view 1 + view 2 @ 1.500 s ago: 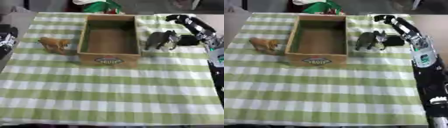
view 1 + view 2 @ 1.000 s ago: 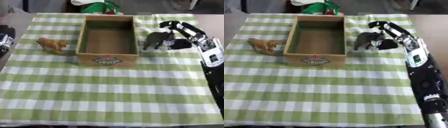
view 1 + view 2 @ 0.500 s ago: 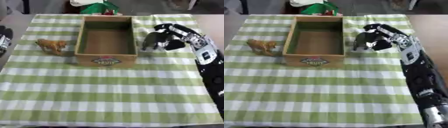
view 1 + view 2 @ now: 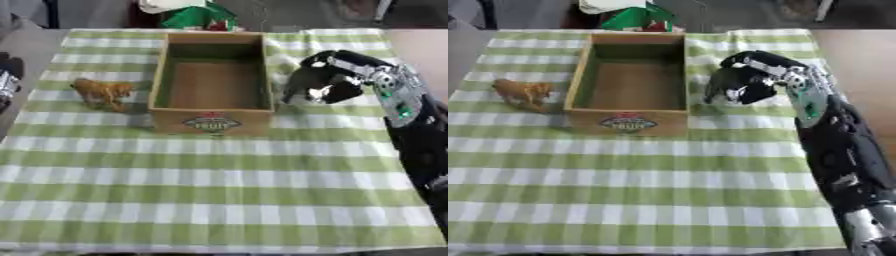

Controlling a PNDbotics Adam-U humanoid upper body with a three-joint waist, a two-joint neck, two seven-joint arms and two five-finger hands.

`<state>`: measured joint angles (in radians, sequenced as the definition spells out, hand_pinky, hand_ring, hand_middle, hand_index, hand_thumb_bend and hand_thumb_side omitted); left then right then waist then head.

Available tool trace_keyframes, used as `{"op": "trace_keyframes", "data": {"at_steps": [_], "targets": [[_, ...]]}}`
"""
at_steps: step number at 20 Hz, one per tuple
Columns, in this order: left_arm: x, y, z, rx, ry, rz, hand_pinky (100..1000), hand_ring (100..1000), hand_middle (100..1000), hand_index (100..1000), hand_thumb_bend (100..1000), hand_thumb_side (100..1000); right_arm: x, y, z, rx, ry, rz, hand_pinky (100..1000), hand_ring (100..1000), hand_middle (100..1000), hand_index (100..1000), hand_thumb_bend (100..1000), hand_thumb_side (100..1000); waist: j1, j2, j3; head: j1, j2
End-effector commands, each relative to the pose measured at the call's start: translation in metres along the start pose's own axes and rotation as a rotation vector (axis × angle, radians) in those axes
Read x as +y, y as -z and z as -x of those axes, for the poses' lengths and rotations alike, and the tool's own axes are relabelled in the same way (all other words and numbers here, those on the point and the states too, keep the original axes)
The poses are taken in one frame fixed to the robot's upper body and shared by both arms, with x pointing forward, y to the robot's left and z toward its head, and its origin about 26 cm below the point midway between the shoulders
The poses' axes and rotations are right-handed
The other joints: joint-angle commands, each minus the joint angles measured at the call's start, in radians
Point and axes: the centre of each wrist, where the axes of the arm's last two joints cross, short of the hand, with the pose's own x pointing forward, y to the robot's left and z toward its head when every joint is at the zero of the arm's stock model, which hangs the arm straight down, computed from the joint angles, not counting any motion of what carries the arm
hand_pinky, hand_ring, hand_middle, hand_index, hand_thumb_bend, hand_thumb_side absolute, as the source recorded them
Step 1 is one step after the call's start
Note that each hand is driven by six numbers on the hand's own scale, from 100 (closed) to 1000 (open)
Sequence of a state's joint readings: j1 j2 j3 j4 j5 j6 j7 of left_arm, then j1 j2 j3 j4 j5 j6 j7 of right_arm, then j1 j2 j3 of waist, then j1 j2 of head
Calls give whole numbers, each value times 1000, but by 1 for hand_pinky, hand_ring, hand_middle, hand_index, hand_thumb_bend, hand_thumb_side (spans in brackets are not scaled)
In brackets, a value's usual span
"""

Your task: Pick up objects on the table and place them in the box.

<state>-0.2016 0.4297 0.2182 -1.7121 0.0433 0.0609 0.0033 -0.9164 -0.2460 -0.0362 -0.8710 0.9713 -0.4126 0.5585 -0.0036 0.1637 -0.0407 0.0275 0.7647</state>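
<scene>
Fingers of our right hand (image 4: 343,75) curl around the dark toy animal (image 4: 308,86), which stands on the checked cloth (image 4: 219,180) just beside the right wall of the wooden box (image 4: 211,119). So the box lies to the left of this hand, very near, and its long axis runs away from us. We judge the next move is a lift and a short carry to the left. The brown toy animal (image 4: 103,91) (a smooth, moulded figure) stands left of the box. At the left edge we see a part of our left hand (image 4: 7,86); we cannot tell its fingers.
</scene>
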Motion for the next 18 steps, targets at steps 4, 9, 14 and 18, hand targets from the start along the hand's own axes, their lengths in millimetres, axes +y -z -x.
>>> {"op": "trace_keyframes", "data": {"at_steps": [4, 9, 14, 18], "targets": [[3, 3, -8, -30, 8, 3, 669, 672, 634, 748, 380, 459, -12, 9, -15, -34, -153, -13, 854, 924, 761, 870, 100, 446, 2, -12, 4, -7, -3], [3, 3, -9, -31, 8, 2, 669, 672, 634, 748, 380, 458, -6, 16, -19, -42, -228, -47, 847, 917, 774, 879, 100, 446, 1, -11, 5, -9, -3], [3, 4, -9, -31, 6, 1, 669, 673, 634, 748, 378, 458, 0, 19, -18, -33, -272, -32, 780, 758, 720, 863, 100, 441, 0, -9, 4, -9, -4], [3, 4, -9, -31, 7, 0, 669, 673, 634, 748, 378, 458, 5, 20, -14, -21, -302, -39, 820, 831, 832, 933, 100, 422, 0, -10, 4, -9, -4]]}}
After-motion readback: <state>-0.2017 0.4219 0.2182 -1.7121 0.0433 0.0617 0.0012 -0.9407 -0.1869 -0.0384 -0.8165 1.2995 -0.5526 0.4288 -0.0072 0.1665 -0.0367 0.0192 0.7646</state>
